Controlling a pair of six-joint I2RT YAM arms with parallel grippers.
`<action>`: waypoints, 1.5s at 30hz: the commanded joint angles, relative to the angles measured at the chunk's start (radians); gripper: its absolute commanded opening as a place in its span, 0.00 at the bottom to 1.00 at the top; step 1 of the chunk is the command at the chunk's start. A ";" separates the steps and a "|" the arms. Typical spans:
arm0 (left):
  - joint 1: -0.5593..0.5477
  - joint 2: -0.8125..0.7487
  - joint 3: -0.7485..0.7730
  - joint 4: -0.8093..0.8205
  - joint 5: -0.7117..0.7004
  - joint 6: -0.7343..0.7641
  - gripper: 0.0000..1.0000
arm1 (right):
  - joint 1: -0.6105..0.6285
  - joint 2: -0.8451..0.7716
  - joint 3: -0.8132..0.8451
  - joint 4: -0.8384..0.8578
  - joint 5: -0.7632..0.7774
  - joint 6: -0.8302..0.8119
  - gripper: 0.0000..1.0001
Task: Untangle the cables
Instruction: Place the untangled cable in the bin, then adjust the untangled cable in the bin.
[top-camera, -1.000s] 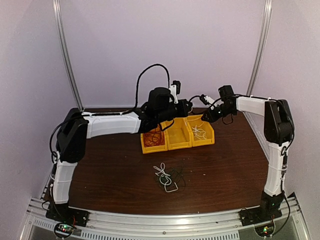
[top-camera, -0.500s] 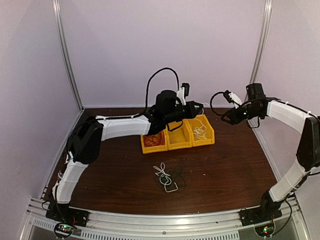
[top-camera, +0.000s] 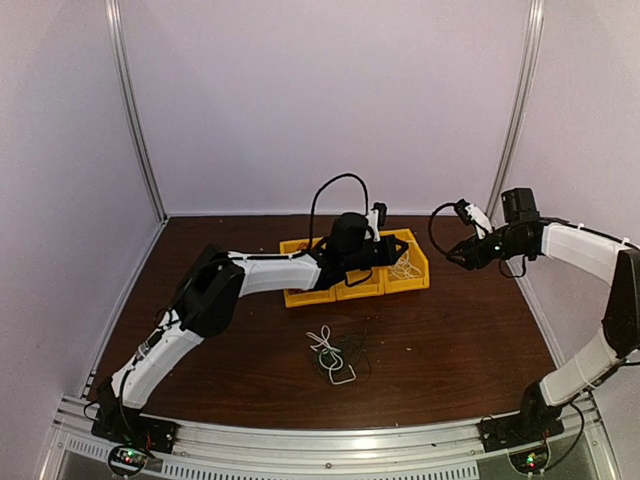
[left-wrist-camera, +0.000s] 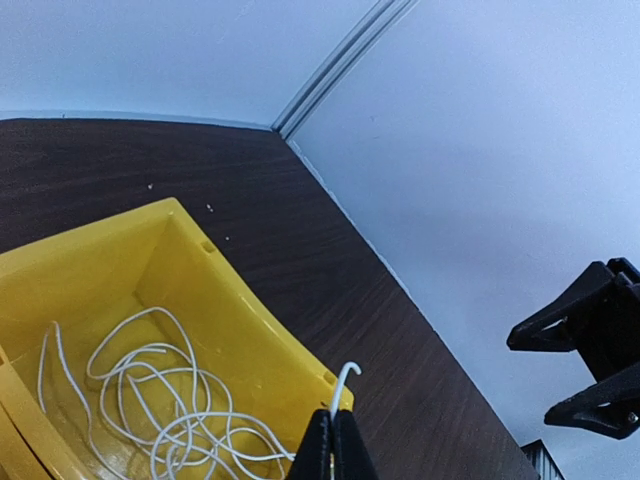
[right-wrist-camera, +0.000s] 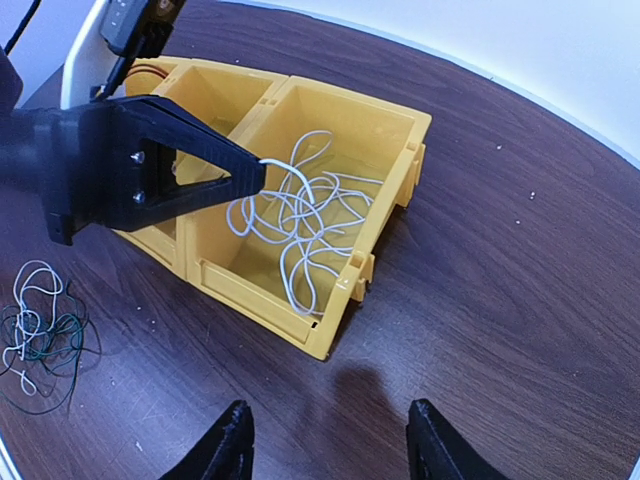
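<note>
Several white cables (right-wrist-camera: 300, 210) lie coiled in the rightmost yellow bin (right-wrist-camera: 355, 98). My left gripper (left-wrist-camera: 337, 432) hangs over that bin's near corner, shut on the end of a white cable (left-wrist-camera: 345, 380) that runs down into the coil. In the top view it (top-camera: 388, 250) reaches across the bins. My right gripper (right-wrist-camera: 335, 440) is open and holds nothing, above bare table to the right of the bin (top-camera: 408, 275). A loose clump of white, black and green cables (top-camera: 335, 355) lies on the table nearer the bases.
Three yellow bins (top-camera: 345, 292) stand side by side mid-table, and the left arm lies across the left two. The same clump (right-wrist-camera: 40, 335) shows at the left edge of the right wrist view. The white side wall (left-wrist-camera: 480, 180) is close on the right.
The left gripper has come down over the right bin, still shut. The right gripper has opened and drawn back to the right, away from the bins.
</note>
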 joint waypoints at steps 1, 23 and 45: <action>0.000 0.004 0.054 0.011 -0.008 -0.024 0.02 | -0.001 0.009 -0.012 0.031 -0.066 -0.015 0.53; 0.012 -0.538 -0.278 -0.287 -0.123 0.323 0.49 | 0.027 0.042 -0.028 0.013 -0.044 -0.096 0.50; 0.324 -1.165 -0.922 -0.392 -0.258 0.487 0.61 | 0.369 0.486 0.471 -0.210 0.660 -0.312 0.49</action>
